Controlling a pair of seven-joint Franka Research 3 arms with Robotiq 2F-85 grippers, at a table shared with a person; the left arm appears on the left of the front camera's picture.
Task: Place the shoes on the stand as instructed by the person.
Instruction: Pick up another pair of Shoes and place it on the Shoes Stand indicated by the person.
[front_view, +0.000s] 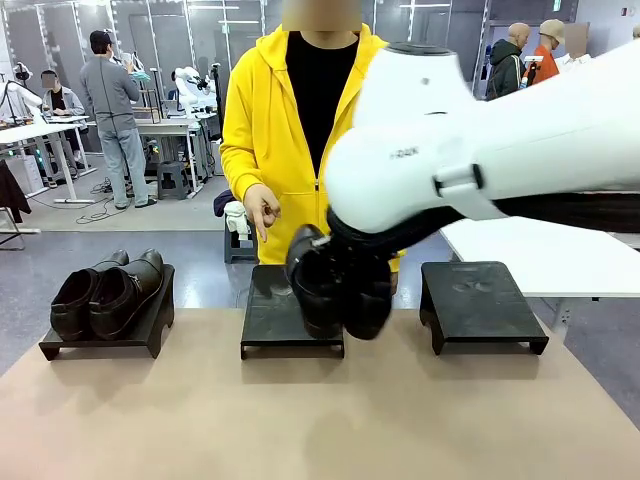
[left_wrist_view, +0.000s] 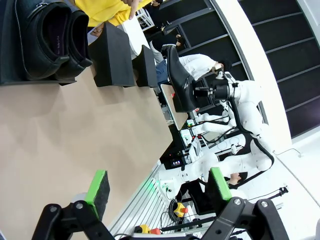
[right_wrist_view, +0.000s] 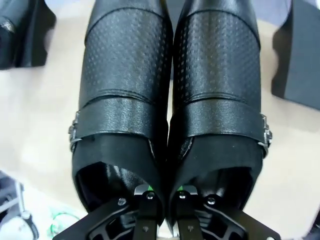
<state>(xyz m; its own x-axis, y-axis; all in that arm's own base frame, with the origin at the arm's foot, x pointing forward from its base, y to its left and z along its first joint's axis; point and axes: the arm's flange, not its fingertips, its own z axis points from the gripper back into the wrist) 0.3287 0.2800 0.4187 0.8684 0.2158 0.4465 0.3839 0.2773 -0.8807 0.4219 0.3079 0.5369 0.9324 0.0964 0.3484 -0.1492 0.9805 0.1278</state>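
My right gripper is shut on the black pair of shoes, pinching the two inner walls together at the heels. In the front view the black shoes hang toes pointing away just over the middle stand, under my right arm. The person in the yellow hoodie stands behind and points a finger down toward that stand. Another black pair rests on the left stand. My left gripper is open and holds nothing, hovering above the table's edge.
A third black stand sits at the right with nothing on it. The tan tabletop in front of the stands is bare. A white table stands beyond at the right.
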